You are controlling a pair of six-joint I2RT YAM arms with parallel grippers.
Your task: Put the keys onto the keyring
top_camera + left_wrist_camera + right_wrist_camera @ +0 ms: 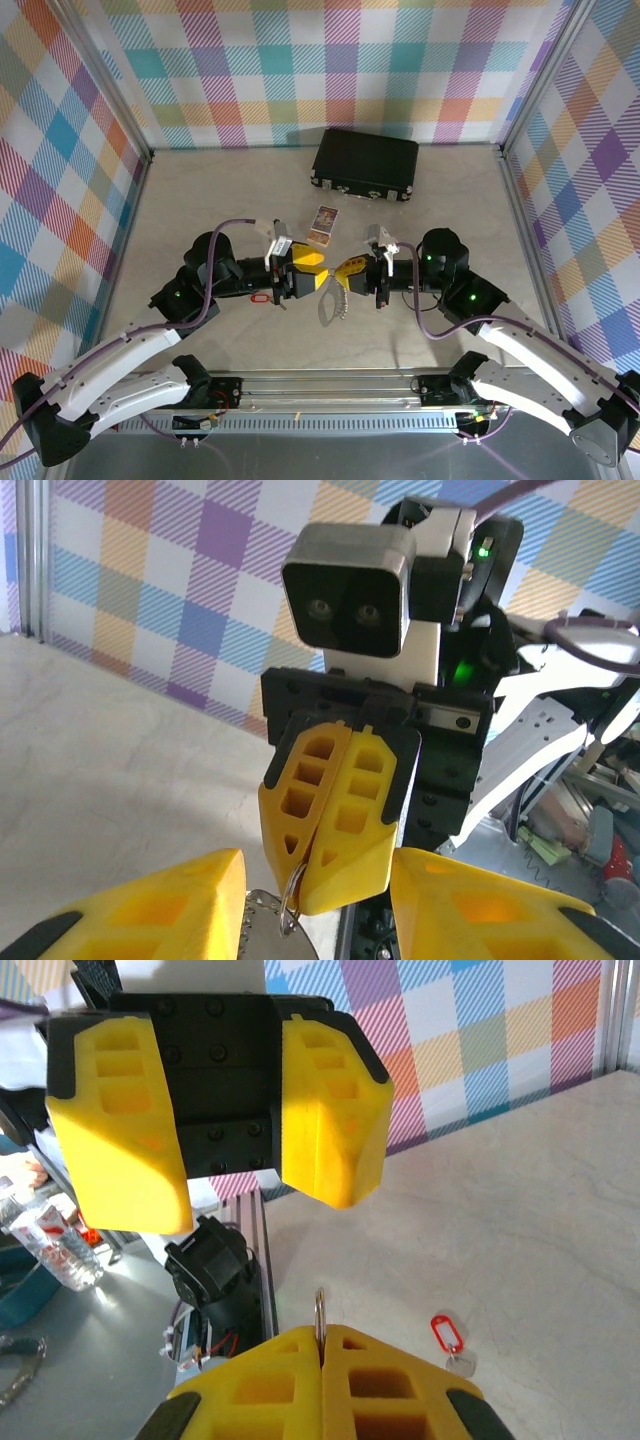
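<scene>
the table is carrying little in its middle, and the two arms are meeting nose to nose over its near half. the left gripper is standing with its jaws well apart, clamping nothing. the right gripper is facing it with jaws pressed together, pinching the thin top edge of the keyring, which is hanging below the two grippers, toward the near side. the keyring is probably handling as a stiff, light metal loop, slick enough to swivel in a narrow pinch, so it is asking for a grip across its flat side, away from the opening. the keys are lying flat on the table just left of the grippers, near the left wrist and apart from the keyring. they are looking light and thin, with the metal blade likely slippery against the surface. the red tag is offering the thicker, easier hold.
</scene>
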